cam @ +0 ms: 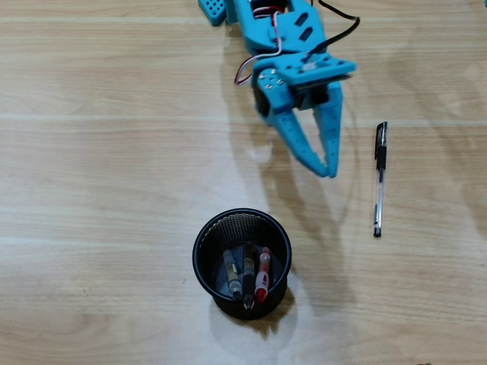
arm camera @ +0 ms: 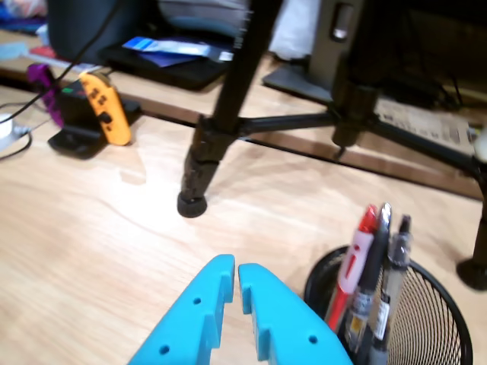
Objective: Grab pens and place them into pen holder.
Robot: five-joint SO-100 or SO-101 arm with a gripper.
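Turquoise hand (cam: 327, 169) empty, three pens in the cup, one left to fetch.

Black wire-mesh pen holder (cam: 242, 264) stands on the wooden worktop (cam: 99, 175) at about six o'clock in the overhead view; a grey-clear pen (cam: 231, 274), a black pen (cam: 248, 278) and a red pen (cam: 262, 275) lean inside it, and the wrist view shows their tops above the rim. The clear stick pen with the black cap (cam: 378, 179) lies flat at three o'clock, cap toward twelve, near the hand but apart from it. The hand's fingers meet at the tips in both views, holding nothing. Judged from this, the step in hand is the reach for the last pen. That next move would call for swinging toward three o'clock, parting the fingers, and coming down across the thin barrel, which may roll if nudged.
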